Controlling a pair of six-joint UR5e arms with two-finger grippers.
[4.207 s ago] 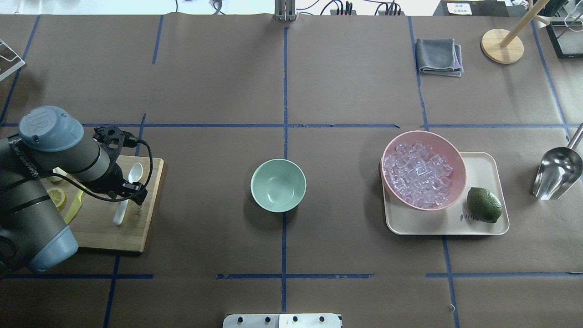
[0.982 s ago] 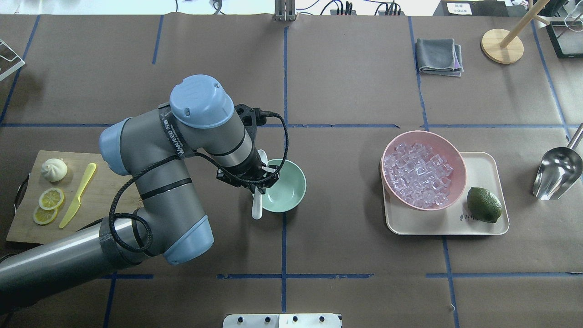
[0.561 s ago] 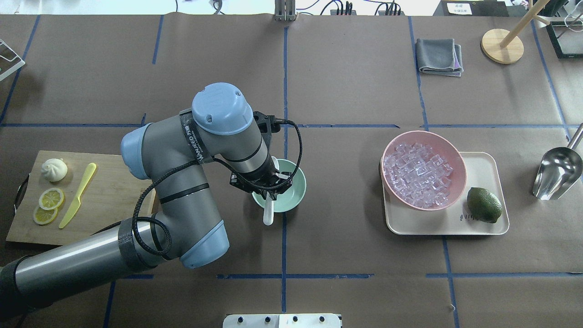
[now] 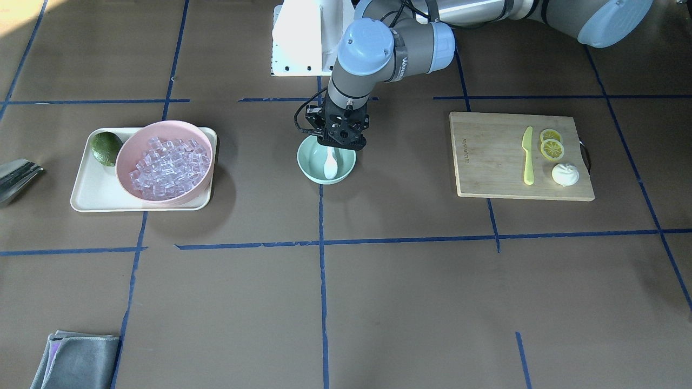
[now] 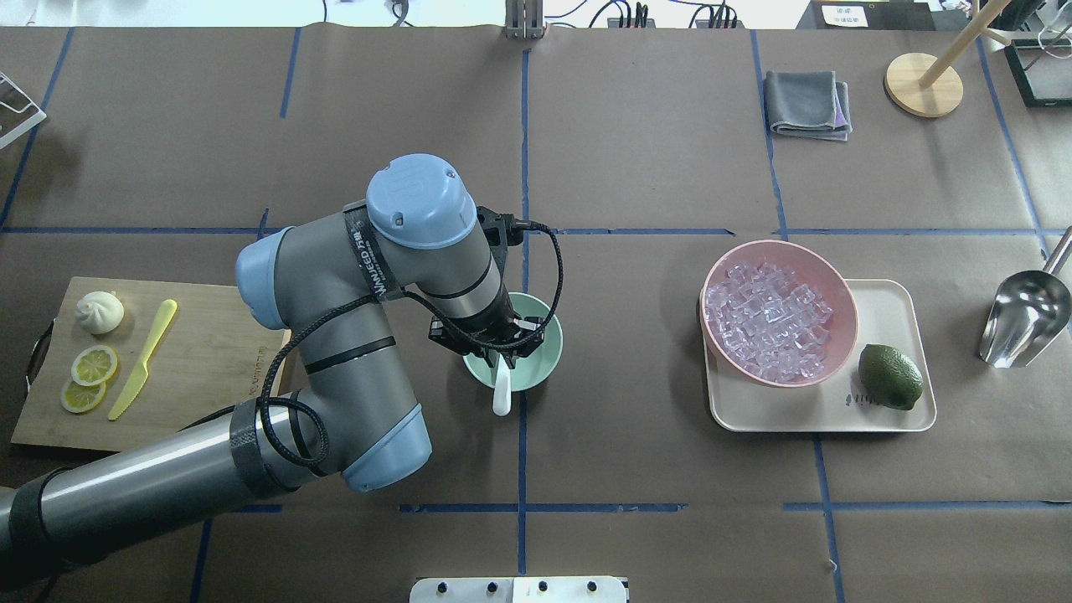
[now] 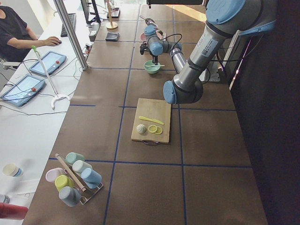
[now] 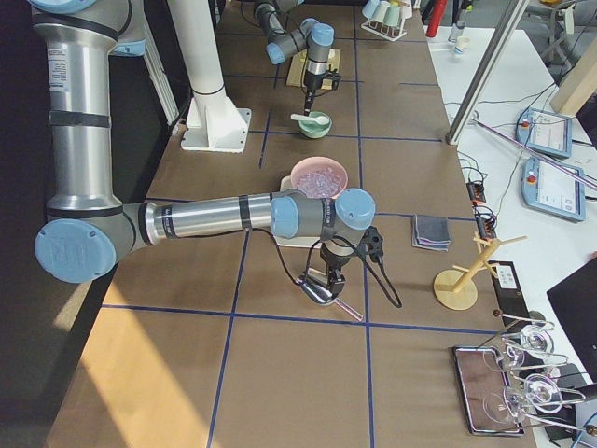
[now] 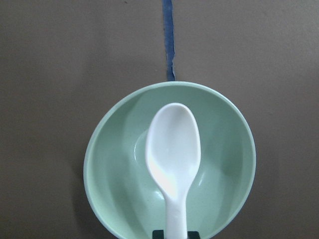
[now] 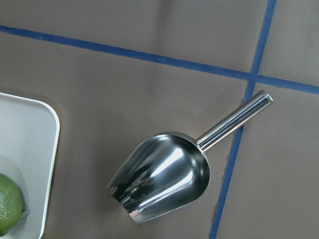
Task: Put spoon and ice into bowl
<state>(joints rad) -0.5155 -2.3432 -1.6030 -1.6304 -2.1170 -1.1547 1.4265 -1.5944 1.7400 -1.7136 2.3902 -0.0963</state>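
Left tool (image 5: 501, 360) grips white spoon (image 8: 173, 149) (oval scoop).

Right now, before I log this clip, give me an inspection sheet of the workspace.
Surface: table, brown paper with blue tape lines.
Job's things: spoon held with its scoop over the inside of the bowl, handle end past the rim; ice all in the pink bowl on the tray, none in the bowl.
Clutter: lime, metal scoop, cutting board with knife, lemon slices and bun, grey cloth, wooden stand.
Grippers: left gripper shut on the spoon's handle; right gripper above the metal scoop, open or shut cannot be told.
Cables: black cable loops from the left wrist, above the bowl.
Surroundings: operator at tablets beside the table.
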